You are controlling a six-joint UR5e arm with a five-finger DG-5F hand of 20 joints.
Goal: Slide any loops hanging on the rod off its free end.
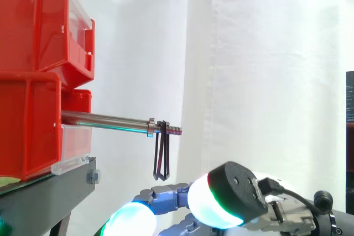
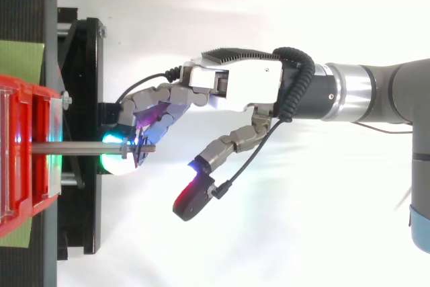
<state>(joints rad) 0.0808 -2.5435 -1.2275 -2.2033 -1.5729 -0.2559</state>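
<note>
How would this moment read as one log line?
loops: hanging on rod near free end | hand: open, below loops | contact: none seen

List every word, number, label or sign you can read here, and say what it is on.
None readable.
Red bins, rod, loops and hand: no legible print.
Dark panel at the side view's right edge: faint marks, too small to read.

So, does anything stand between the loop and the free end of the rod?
Nothing visible does. The loop hangs past the collar, on the threaded tip of the rod, and only bare thread lies before the free end. The hand is lower than the loop, open.
</note>
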